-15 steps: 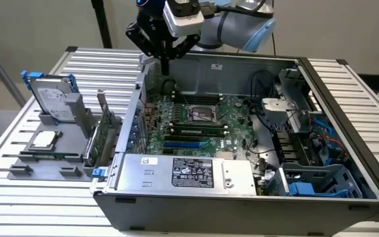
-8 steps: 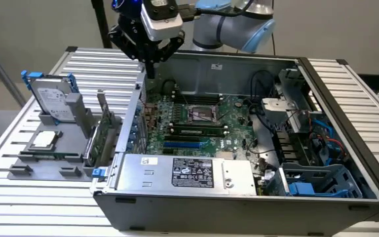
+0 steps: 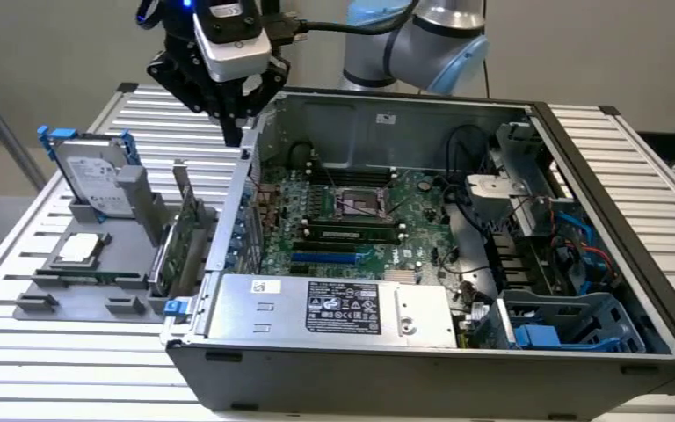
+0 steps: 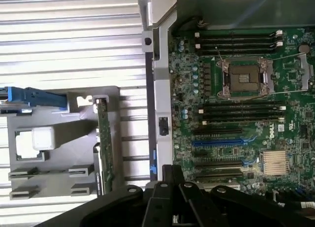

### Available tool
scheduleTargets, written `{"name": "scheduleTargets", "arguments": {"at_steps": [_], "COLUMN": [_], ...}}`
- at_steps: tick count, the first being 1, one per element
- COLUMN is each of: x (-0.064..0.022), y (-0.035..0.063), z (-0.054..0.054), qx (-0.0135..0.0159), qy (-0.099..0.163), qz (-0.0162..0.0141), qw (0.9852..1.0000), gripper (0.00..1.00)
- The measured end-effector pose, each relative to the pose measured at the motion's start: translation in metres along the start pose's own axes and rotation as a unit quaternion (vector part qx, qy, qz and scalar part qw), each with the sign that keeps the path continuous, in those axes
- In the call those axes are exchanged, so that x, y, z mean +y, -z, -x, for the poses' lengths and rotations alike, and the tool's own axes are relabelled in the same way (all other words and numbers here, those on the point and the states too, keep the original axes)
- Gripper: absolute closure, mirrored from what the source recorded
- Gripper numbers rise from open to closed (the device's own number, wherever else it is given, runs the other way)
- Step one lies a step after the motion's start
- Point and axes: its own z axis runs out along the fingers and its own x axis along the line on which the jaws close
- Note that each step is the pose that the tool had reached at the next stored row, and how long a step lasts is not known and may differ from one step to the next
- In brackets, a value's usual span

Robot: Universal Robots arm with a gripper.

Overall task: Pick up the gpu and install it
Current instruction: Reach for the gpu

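Gpu (image 3: 185, 236), the thin flat green circuit-board card, stands on its long edge in a slot of the grey plastic holder (image 3: 80, 294) on the silver slatted metal table (image 3: 21, 360). You have open room above its top edge. Its long axis runs parallel to the near side wall of the open black metal computer case (image 3: 431, 374), just beside it. The black claw (image 3: 235, 132) hangs clenched and empty over that wall's far end, well apart from the gpu.
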Motion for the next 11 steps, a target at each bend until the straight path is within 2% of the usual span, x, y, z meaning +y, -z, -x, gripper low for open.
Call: {"name": "scheduleTargets", "arguments": {"at_steps": [11], "x": [-0.0137], "y": [-0.0036], "z": [-0.045], "qx": [0.0000], "qy": [0.000], "qz": [-0.0010], "qw": [1.0000], "gripper": [1.00]}}
